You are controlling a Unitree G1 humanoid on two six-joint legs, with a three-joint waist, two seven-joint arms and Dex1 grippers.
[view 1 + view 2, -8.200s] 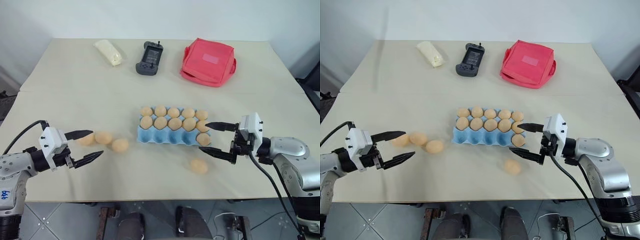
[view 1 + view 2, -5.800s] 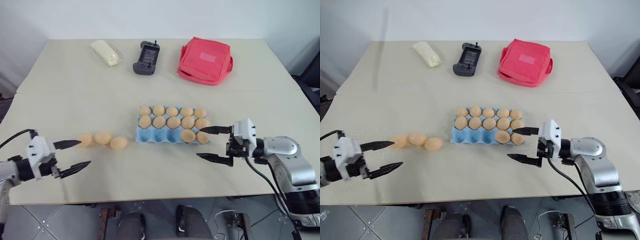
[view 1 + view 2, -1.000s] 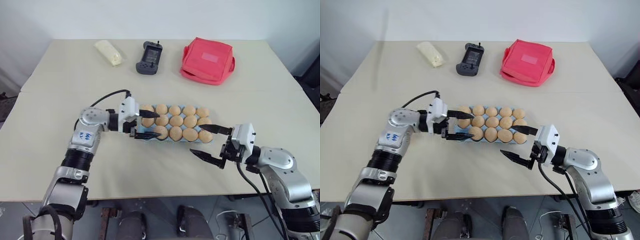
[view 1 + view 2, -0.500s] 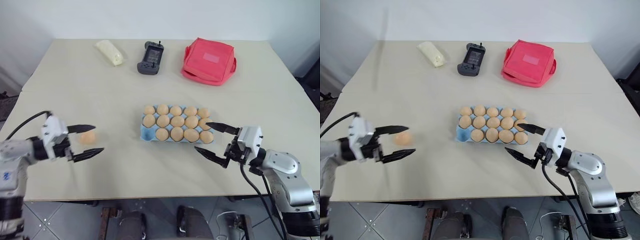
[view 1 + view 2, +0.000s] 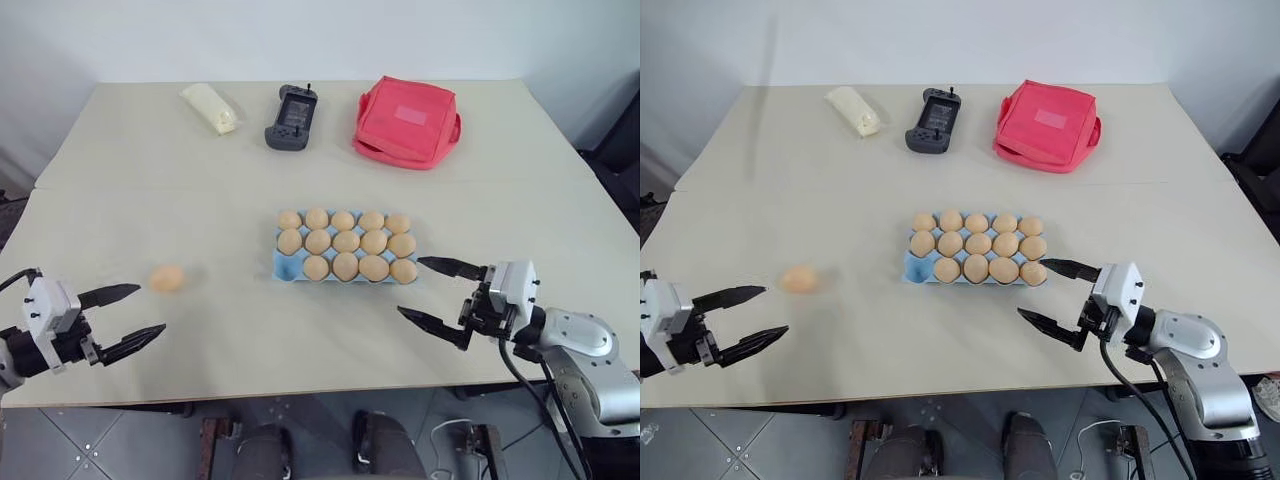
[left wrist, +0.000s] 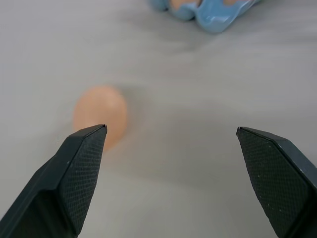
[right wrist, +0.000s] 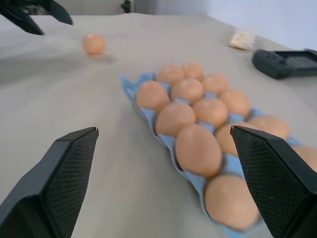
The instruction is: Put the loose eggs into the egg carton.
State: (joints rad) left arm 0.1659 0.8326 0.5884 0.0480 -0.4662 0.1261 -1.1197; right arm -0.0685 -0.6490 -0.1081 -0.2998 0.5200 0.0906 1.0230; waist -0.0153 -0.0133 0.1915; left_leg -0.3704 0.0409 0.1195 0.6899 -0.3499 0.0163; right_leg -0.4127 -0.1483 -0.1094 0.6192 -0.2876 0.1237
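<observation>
The left end effector (image 5: 118, 318) is hovering low over the near left edge of the bench (image 5: 250, 330), its two black fingers spread wide and holding nothing. It is pointing roughly level toward the right, slightly downward. The right end effector (image 5: 437, 294) is hanging over the near right part of the bench, fingers likewise spread wide and empty, pointing level toward the left, its upper fingertip close to the carton's near right corner without touching it.

One loose egg (image 5: 167, 278) is lying on the bare bench at the left, just beyond the left end effector's fingertips and well apart from the carton. It is small, smooth, oval and pale tan-orange. In the left wrist view the egg (image 6: 100, 114) is sitting beside the tip of one finger, not between the two.

The carton (image 5: 287, 265) is sitting near the middle of the bench, a light blue moulded tray with three rows of five cups. Fourteen cups are holding eggs of the same tan-orange colour; the cup at the near left corner is showing bare blue.

Along the far side of the bench, from left to right, are lying a pale yellow packet (image 5: 211, 106), a dark handheld device (image 5: 288, 116) and a red pouch (image 5: 407, 107), all well apart from the carton.
</observation>
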